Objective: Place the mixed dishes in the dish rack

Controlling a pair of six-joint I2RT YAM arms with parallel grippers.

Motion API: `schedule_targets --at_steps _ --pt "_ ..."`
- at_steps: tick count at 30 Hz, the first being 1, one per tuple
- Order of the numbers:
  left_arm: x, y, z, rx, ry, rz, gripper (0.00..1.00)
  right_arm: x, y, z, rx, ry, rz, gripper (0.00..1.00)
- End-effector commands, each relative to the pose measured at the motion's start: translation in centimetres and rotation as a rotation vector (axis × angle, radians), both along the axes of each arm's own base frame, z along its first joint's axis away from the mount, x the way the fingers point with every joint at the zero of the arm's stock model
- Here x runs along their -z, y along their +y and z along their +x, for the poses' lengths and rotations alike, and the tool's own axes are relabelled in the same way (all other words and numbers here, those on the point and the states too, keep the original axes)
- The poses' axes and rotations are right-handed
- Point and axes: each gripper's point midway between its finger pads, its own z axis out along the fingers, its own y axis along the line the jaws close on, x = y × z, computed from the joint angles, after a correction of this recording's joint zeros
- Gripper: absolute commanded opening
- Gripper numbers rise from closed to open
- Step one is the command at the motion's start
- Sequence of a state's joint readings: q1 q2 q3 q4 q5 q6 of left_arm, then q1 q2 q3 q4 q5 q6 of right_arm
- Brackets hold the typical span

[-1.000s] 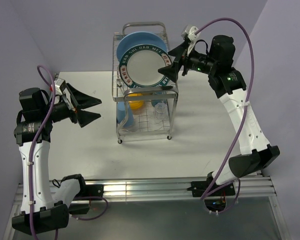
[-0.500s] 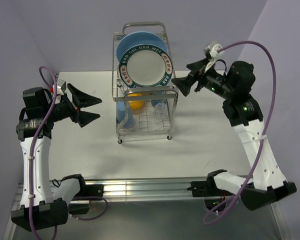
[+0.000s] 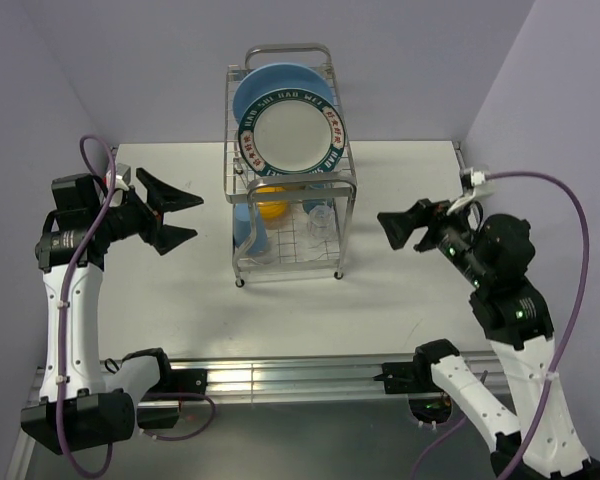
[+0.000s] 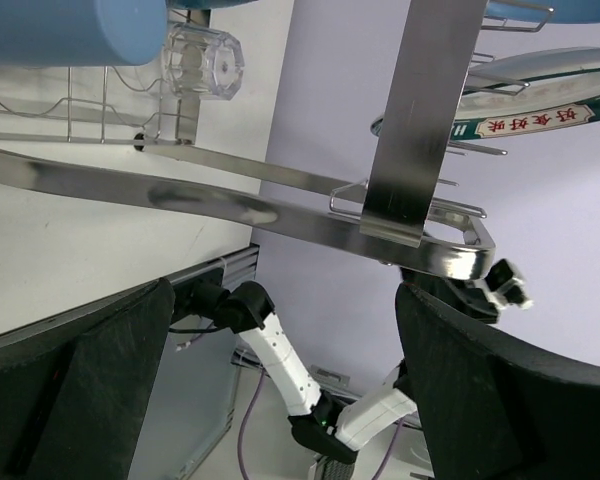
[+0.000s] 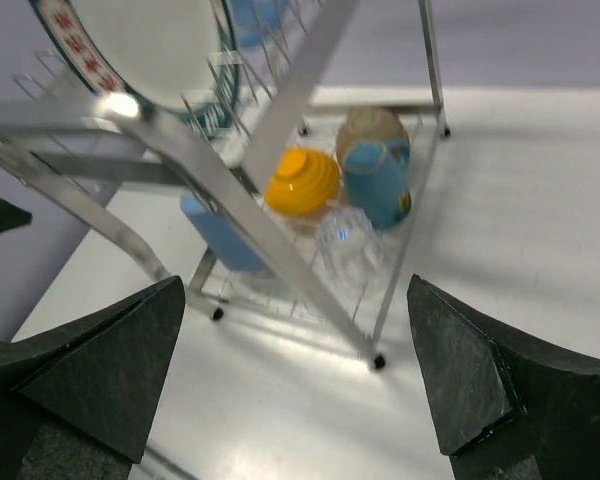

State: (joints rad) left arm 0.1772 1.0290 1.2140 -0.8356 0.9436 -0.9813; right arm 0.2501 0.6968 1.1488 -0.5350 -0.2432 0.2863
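Standing upright, the dish rack (image 3: 288,46) holds the white plate (image 3: 290,135) on edge; left tool (image 3: 198,216) and right tool (image 3: 392,232) gape empty

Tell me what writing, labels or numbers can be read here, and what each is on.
"好?好?": four red Chinese characters in a white panel on the green rim of the white plate, left wrist view; only the first and third seem legible.
Other rim panels, seen in the top view: too small to read.
Dish rack: no text visible.
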Motion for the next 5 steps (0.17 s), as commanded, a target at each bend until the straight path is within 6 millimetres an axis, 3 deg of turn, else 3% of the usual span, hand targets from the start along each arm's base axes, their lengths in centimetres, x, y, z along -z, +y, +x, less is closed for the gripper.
schedule_targets --at_steps 1,5 --pt "-0.3 0.0 -0.2 -0.002 -0.045 0.012 0.99 4.3 -1.6 -2.6 0.091 0.143 0.058 1.0" --pt "0.0 -0.3 -0.8 0.012 -0.05 -0.014 0.99 6.1 -1.9 -5.4 0.079 0.164 0.09 1.0"
